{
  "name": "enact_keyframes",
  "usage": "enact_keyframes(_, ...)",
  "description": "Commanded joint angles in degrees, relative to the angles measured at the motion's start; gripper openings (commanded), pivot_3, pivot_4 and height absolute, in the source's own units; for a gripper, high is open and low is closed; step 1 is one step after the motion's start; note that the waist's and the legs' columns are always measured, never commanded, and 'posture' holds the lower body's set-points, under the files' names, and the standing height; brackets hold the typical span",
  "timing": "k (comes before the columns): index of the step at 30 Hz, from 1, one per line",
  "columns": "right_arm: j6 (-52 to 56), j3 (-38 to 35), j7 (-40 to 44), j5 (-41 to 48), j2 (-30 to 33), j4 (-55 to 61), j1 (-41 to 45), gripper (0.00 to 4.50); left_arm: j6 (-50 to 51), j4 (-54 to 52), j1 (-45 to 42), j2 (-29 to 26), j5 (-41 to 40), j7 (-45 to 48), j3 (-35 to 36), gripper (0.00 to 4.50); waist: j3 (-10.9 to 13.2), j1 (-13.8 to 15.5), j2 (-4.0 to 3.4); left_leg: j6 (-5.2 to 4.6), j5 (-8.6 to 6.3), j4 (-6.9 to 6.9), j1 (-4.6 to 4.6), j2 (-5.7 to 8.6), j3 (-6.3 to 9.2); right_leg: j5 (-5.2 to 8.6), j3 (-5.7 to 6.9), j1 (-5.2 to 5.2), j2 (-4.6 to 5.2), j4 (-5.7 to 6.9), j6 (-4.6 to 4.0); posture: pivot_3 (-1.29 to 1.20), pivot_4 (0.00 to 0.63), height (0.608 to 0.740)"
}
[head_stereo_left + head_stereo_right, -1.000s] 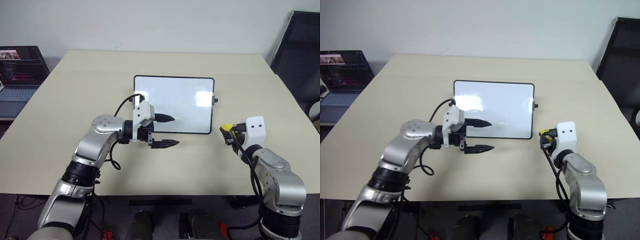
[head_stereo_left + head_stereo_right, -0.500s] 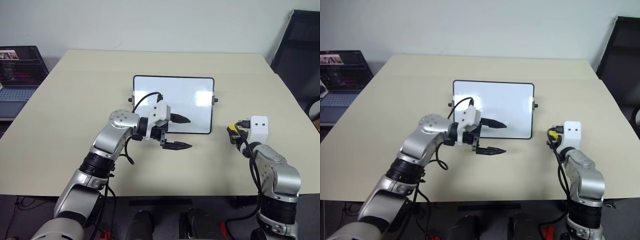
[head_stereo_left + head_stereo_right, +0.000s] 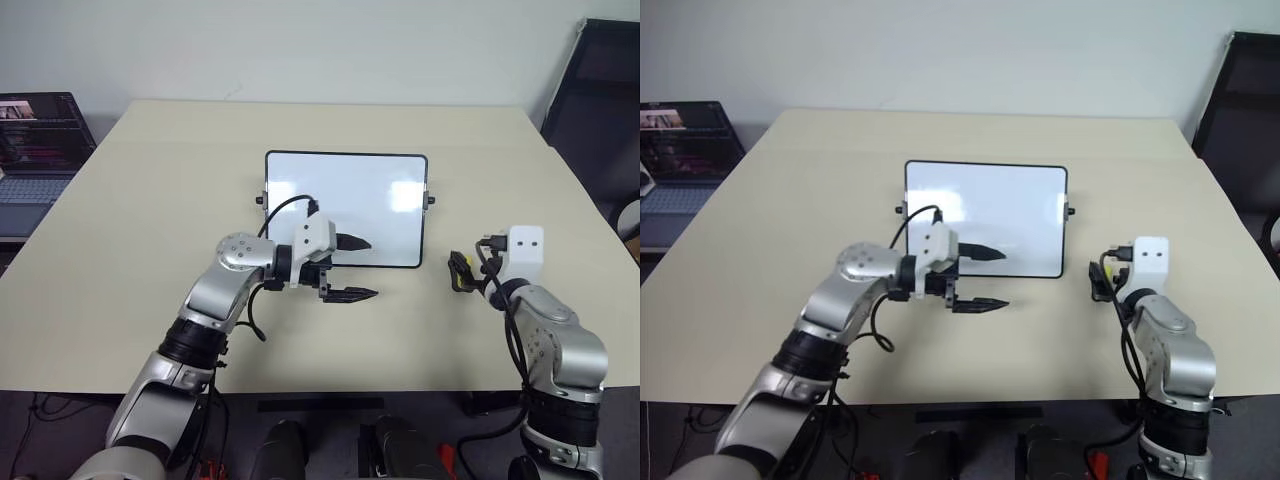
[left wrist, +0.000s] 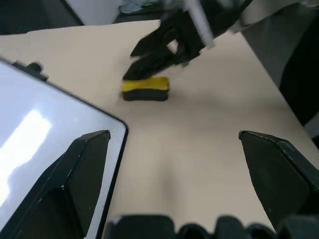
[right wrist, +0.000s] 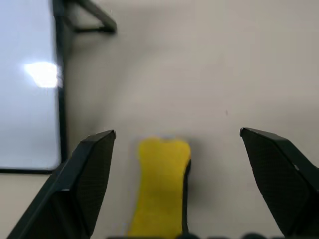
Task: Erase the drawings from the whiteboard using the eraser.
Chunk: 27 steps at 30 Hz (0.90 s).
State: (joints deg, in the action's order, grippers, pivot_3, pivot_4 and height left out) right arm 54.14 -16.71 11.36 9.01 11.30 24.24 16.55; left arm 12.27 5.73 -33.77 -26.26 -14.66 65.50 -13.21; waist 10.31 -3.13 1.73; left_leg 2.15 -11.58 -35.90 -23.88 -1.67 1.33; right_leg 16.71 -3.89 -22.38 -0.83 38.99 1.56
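Looks like the wiping is done: the whiteboard (image 3: 346, 208) in the middle of the frame shows no drawings, and the eraser (image 4: 145, 88) lies on the table (image 3: 150, 180) just right of it. The right gripper (image 5: 177, 186) has its fingers spread wide around the eraser without touching it, so next I'd guess it just pulls away. The left gripper (image 3: 357, 268) hangs wide open and empty over the board's lower edge.

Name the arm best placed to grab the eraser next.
Right. The eraser lies on the table between the open right pincer's fingers, beside the whiteboard; the left pincer hovers at the board's near edge.

Yellow eraser (image 5: 160, 184); white whiteboard (image 3: 370, 205), black frame.
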Motion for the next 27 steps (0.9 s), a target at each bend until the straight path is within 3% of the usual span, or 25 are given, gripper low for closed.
enact_keyframes(1,-0.48,0.11,0.9,3.31,-0.06,9.2,-2.2,4.46,1.86,-6.58,5.35,-2.44,-0.32,-6.13,5.8,4.5,0.0,-0.15,0.0,0.0,0.0,0.01,0.0,-0.04,0.03,0.0,-0.01,-0.01,0.0,0.0,0.0,0.0,0.15,0.74)
enact_keyframes(5,-4.84,5.56,1.26,2.46,-0.1,14.65,-9.51,4.46,8.54,-16.57,15.38,-1.67,-1.01,-19.19,13.58,4.5,0.0,0.01,0.0,0.0,0.0,0.07,-0.02,-0.13,0.13,0.01,0.04,0.0,0.1,-0.02,0.0,0.0,0.15,0.74)
enact_keyframes(11,-32.1,9.74,-2.09,-3.61,-4.23,12.25,-24.68,4.46,11.83,-30.45,30.0,5.6,4.74,-39.72,19.76,4.5,-0.02,0.64,0.03,0.0,-0.01,0.01,0.02,0.01,0.16,0.05,0.0,0.07,0.52,-0.04,0.12,0.0,0.15,0.74)
enact_keyframes(15,-42.44,8.92,-1.75,-3.53,-6.15,8.48,-32.91,4.46,11.77,-33.13,34.67,9.48,9.71,-49.4,20.43,4.5,-0.06,1.14,0.06,0.0,0.0,-0.03,0.11,-0.02,0.13,0.04,0.01,0.12,0.49,-0.03,0.13,0.0,0.15,0.74)
enact_keyframes(22,-44.25,9.93,1.0,-1.4,-4.66,10.3,-37.66,4.46,11.61,-32.6,36.73,10.2,11.99,-53.82,21.04,4.5,-0.11,1.32,0.06,0.0,0.01,-0.07,0.15,-0.05,0.1,0.08,-0.07,0.11,0.48,0.0,0.0,0.0,0.15,0.74)
enact_keyframes(27,-41.81,8.37,0.2,-0.32,-3.74,9.47,-35.34,4.46,12.88,-32.69,36.05,11.41,11.84,-56.11,21.15,4.5,-0.11,1.37,0.06,0.0,0.0,-0.03,0.11,-0.04,0.1,0.07,-0.02,0.1,0.48,-0.03,0.04,0.0,0.15,0.74)
